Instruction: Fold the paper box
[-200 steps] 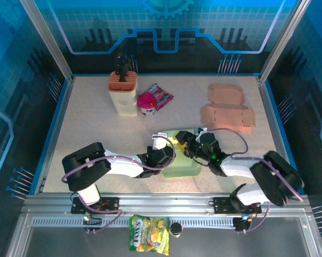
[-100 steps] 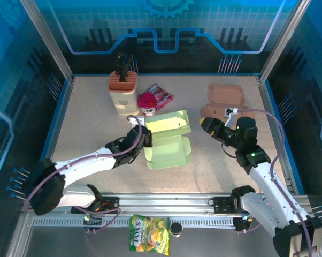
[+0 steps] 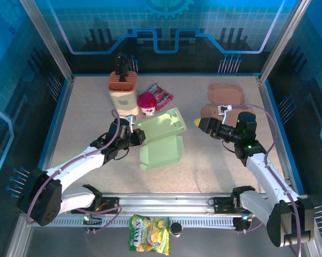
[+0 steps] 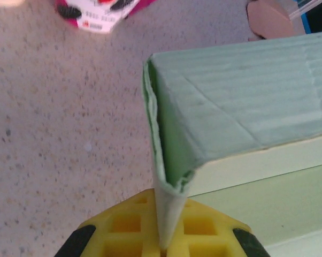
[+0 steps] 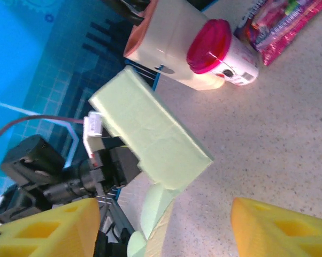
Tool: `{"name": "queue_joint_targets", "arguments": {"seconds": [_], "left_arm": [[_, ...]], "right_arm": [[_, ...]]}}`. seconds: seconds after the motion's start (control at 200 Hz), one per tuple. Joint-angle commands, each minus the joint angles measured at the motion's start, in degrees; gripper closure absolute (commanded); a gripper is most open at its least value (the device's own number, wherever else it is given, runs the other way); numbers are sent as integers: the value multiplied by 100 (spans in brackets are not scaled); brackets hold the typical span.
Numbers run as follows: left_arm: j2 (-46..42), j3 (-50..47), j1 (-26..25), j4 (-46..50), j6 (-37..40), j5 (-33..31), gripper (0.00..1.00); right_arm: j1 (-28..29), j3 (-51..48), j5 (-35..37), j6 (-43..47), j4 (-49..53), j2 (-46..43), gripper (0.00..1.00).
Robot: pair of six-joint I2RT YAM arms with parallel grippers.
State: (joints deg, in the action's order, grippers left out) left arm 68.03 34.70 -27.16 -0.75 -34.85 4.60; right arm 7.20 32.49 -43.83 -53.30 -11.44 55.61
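From above, one green box is held up open over mid-desk with its flap hanging. The left jaws are at its left edge, the right jaws stand clear to its right, and one two-panel brown blank lies behind. The left wrist alone shows its jaws clamped on the box's wall. The right wrist shows its jaws apart, plus one cup and one packet.
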Motion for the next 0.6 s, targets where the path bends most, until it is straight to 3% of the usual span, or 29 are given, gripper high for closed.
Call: {"name": "queue_joint_targets", "arguments": {"seconds": [0.0,0.24,0.595], "left_arm": [[-35,-49,19,-302,-171,408,100],[-88,-82,20,-294,-171,357,100],[-62,-72,25,-322,-171,417,100]], "right_arm": [[289,-294,-59,-1153,-1000,98,17],[1298,-287,849,-2126,-1527,481,12],[1485,-380,1212,-2627,-2212,749,13]]}}
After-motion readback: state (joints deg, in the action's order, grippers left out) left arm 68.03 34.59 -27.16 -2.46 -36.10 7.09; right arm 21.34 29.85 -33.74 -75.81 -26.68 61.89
